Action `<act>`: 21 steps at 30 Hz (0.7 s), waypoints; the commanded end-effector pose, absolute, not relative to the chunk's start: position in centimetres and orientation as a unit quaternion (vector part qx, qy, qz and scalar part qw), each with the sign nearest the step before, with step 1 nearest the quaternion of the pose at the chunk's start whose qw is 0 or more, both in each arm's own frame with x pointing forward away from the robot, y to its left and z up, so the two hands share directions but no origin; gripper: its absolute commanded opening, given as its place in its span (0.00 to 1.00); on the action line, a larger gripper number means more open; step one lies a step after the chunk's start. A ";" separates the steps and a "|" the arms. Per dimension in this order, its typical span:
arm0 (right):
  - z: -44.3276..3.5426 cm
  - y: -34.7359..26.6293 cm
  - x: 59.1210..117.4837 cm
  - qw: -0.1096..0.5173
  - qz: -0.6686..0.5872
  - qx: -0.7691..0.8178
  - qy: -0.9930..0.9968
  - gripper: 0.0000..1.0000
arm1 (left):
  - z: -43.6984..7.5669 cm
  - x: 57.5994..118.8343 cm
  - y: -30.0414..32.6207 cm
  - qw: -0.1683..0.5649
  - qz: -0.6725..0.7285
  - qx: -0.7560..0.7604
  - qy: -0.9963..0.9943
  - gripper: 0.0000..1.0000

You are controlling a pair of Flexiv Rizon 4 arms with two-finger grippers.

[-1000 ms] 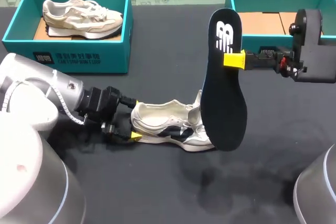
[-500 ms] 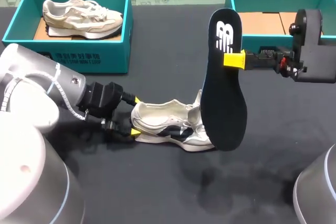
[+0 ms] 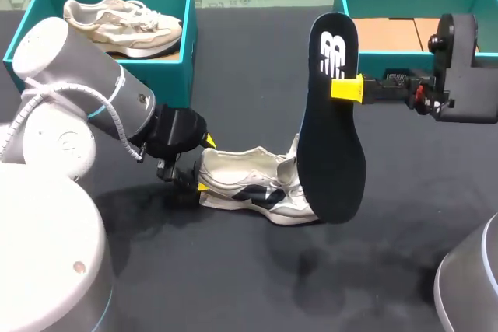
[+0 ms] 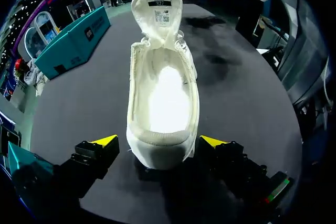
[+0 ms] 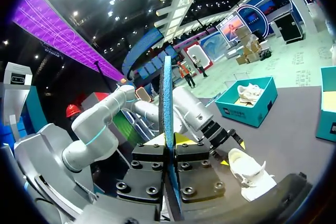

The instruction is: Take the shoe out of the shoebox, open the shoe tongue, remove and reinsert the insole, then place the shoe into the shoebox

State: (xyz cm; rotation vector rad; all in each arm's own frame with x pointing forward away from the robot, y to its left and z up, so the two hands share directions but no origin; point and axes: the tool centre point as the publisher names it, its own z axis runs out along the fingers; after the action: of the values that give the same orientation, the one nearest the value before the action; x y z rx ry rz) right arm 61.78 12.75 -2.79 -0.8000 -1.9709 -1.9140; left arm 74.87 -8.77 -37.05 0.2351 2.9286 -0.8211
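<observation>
A white shoe lies on the dark table, its tongue folded open and its inside bare. My left gripper stands open at the heel, one yellow-tipped finger on each side, apart from it. My right gripper is shut on the dark insole, which it holds upright above the shoe's toe end. In the right wrist view the insole shows edge-on between the fingers, with the shoe ahead on the table.
A teal shoebox at the back left holds a second white and beige shoe. Another teal shoebox with a cardboard floor stands at the back right, behind my right arm.
My left arm has swung up and toward the middle, and its gripper is still open around the shoe's heel. The right arm and the insole have not moved.
</observation>
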 end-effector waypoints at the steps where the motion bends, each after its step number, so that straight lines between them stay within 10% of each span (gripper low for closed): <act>1: -2.9 12.5 61.0 0.136 -0.663 -0.281 -0.680 0.00 | -37.0 74.9 -9.0 0.047 -0.236 0.075 0.968 1.00; 21: -2.9 12.5 61.0 0.136 -0.663 -0.281 -0.680 0.00 | -36.5 74.3 -10.4 0.076 -0.079 0.080 0.991 1.00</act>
State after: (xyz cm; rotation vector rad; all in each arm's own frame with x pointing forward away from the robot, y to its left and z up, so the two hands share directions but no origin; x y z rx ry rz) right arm 61.77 12.79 -2.83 -0.7999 -1.9704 -1.9150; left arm 74.04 -10.01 -36.52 0.2541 2.9521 -0.3998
